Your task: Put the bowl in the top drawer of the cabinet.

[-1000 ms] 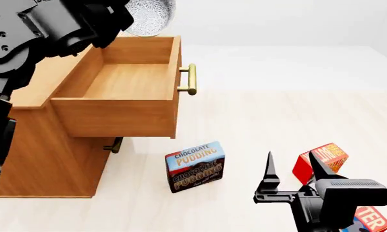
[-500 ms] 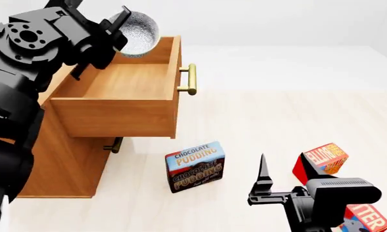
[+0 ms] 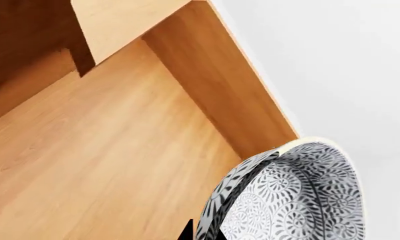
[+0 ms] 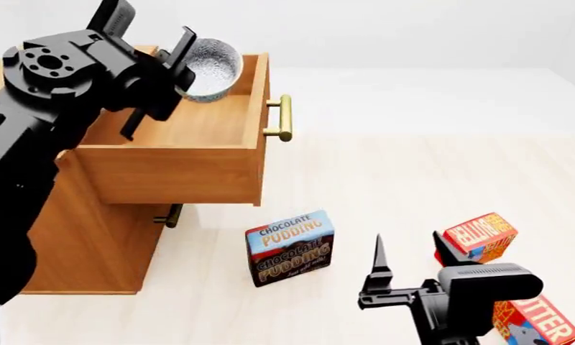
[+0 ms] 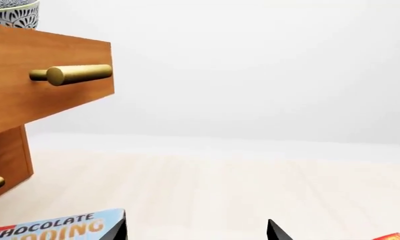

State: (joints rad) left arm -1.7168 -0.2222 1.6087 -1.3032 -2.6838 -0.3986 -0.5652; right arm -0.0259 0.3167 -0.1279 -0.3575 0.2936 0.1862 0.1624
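The bowl (image 4: 213, 66) is white with a grey-blue pattern. It hangs tilted on its side over the far wall of the open top drawer (image 4: 167, 172), near the brass handle (image 4: 284, 118). My left gripper (image 4: 180, 72) is shut on its rim. In the left wrist view the bowl (image 3: 300, 200) sits over the drawer's corner, my left gripper (image 3: 203, 234) pinching its edge above the drawer floor (image 3: 100, 165). The cabinet (image 4: 86, 237) stands at the left. My right gripper (image 4: 408, 251) is open and empty, low over the floor; the right wrist view shows that gripper (image 5: 196, 234) the same way.
A chocolate pudding box (image 4: 290, 246) stands on the floor in front of the cabinet, close to my right gripper. A red box (image 4: 479, 237) and another box (image 4: 535, 323) lie at the lower right. The lower drawer's handle (image 4: 169, 215) shows under the open drawer.
My left arm has brought the bowl down from above the cabinet to the drawer's far wall. The right gripper has drifted a little left and lower.
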